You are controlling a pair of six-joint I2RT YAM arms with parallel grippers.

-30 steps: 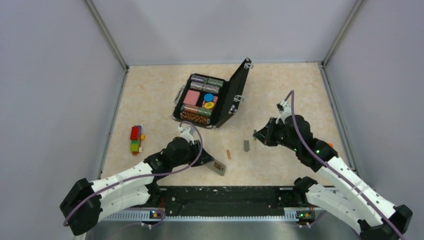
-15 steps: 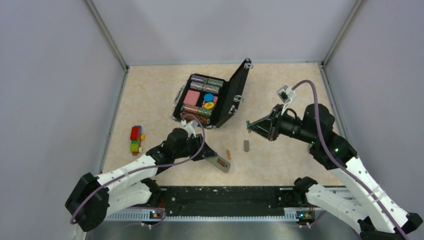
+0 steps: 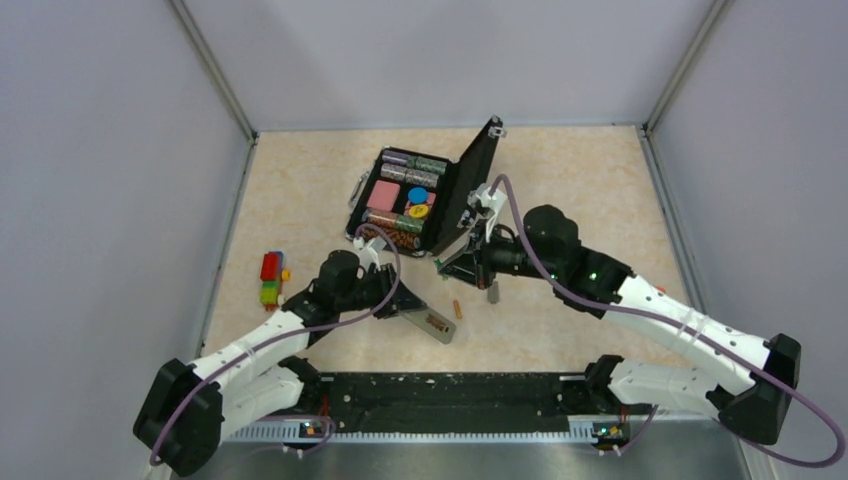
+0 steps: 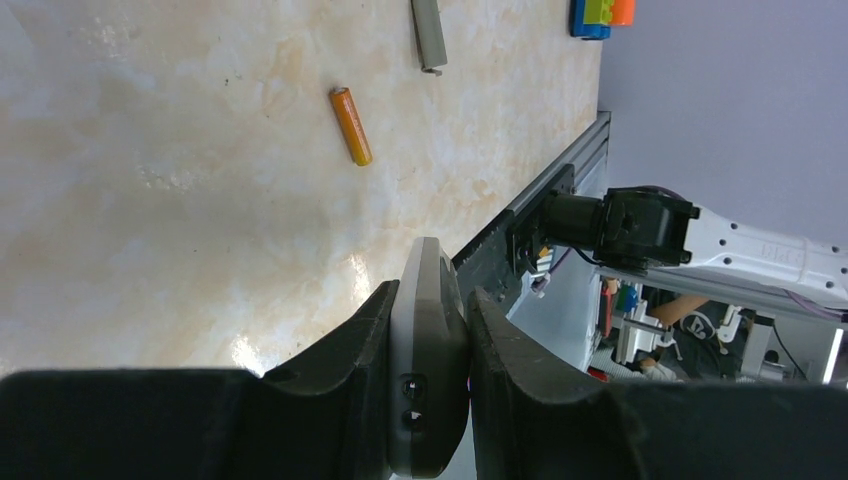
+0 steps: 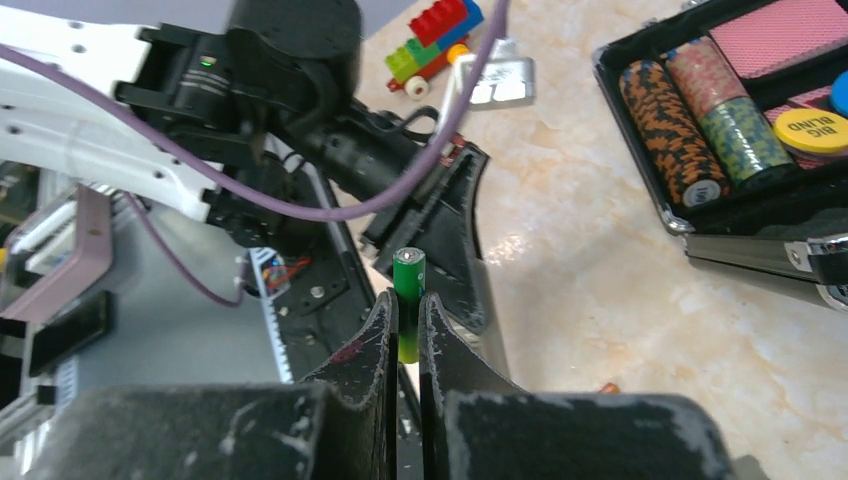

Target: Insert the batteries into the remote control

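Right gripper pinches the green battery — upright.

The green battery's lower end shows between the right fingers; picture edges are cutting off the case and the toy.

Lying on beige marbled table: open black case, block toy, orange battery, and nearby a grey piece, perhaps a cover.

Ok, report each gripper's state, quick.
Left gripper: closed, holding the remote.
Right gripper: closed, holding the green battery.
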